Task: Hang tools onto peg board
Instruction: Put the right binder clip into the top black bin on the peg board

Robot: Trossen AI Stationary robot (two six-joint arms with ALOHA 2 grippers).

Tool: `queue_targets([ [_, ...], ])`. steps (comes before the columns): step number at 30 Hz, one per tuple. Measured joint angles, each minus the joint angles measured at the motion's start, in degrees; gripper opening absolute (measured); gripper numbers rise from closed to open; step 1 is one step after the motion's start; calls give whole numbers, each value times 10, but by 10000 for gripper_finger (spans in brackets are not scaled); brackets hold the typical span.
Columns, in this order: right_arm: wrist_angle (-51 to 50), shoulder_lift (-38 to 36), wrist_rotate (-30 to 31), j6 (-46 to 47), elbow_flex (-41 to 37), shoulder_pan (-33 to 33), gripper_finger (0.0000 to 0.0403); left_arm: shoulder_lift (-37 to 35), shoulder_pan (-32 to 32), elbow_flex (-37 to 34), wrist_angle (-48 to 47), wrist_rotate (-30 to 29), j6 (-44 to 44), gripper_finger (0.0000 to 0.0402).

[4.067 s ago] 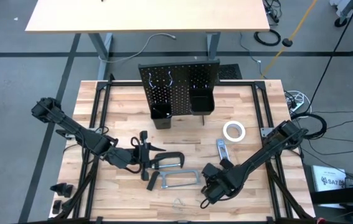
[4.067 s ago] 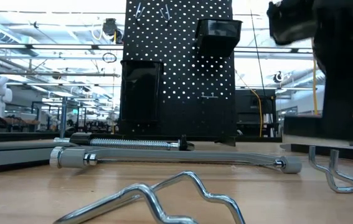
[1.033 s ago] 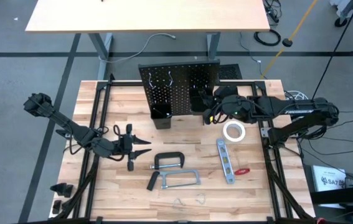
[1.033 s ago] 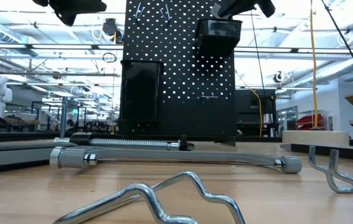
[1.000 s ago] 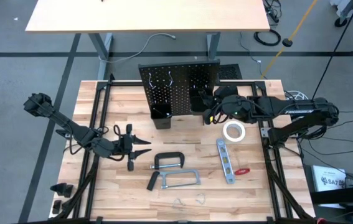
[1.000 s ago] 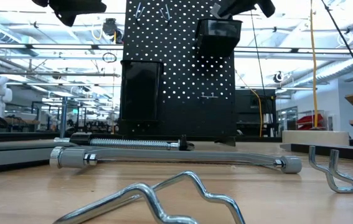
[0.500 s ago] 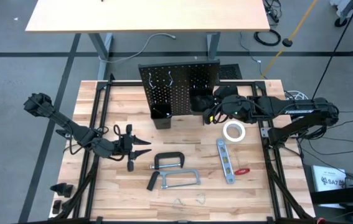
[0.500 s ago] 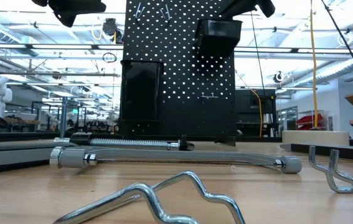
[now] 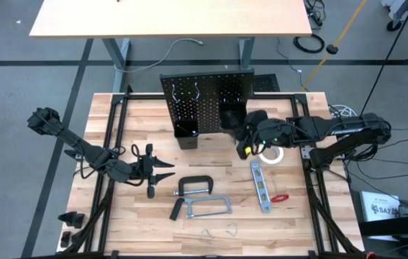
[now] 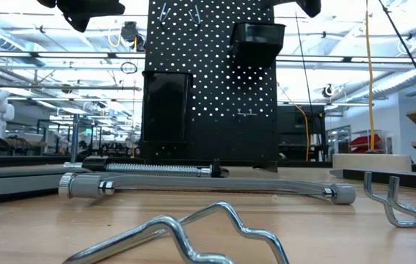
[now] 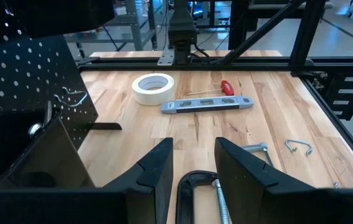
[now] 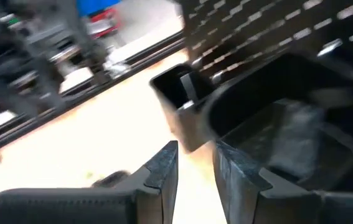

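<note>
Tools lie spread over my wooden table (image 9: 139,115) in the high view: a black clamp (image 9: 195,185), a grey hacksaw (image 9: 207,207), a grey level (image 9: 260,185), a red-handled tool (image 9: 280,197) and a white tape roll (image 9: 270,152). The peg board (image 9: 207,97) stands upright at the table's far edge with two black bins (image 9: 231,117) on its face; grey floor and a second tan table (image 9: 168,17) lie beyond. My left gripper (image 9: 162,170) is held well above the left half of the table. My right gripper (image 9: 244,147) reaches in from the right, just in front of the right-hand bin and beside the tape roll.

Low view: the board rises behind the hacksaw, which lies flat across the table, with bent metal hooks (image 10: 185,233) nearest the camera and a bright workshop hall behind.

Left wrist view: the fingers (image 11: 154,171) stand partly apart above the clamp's frame; whether they grip anything I cannot tell. Tape roll, level and red-handled tool lie ahead.

Right wrist view: blurred; the fingers (image 12: 164,167) show a narrow gap with nothing between them, facing a bin.
</note>
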Motion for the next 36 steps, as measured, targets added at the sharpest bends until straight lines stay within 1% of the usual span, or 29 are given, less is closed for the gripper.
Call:
queue_targets([
  [6, -27, 29, -8, 52, 0, 78, 93, 0, 0, 0, 0, 0, 0, 123],
  [10, -29, 65, -11, 86, 0, 132, 93, 0, 0, 0, 0, 0, 3, 123],
  [16, -30, 118, -13, 139, 0, 196, 93, 0, 0, 0, 2, 0, 17, 123],
  [24, -27, 197, -17, 141, 0, 259, 93, 0, 0, 0, 3, 0, 4, 123],
  [29, -1, 252, -66, 141, 0, 281, 93, 6, 0, 0, 4, 23, -17, 123],
  [33, 29, 296, -117, 125, 0, 292, 93, 21, 0, 0, 10, 26, -17, 123],
  [36, 54, 323, -130, 111, 0, 299, 93, 34, 0, 0, 10, 26, -17, 123],
])
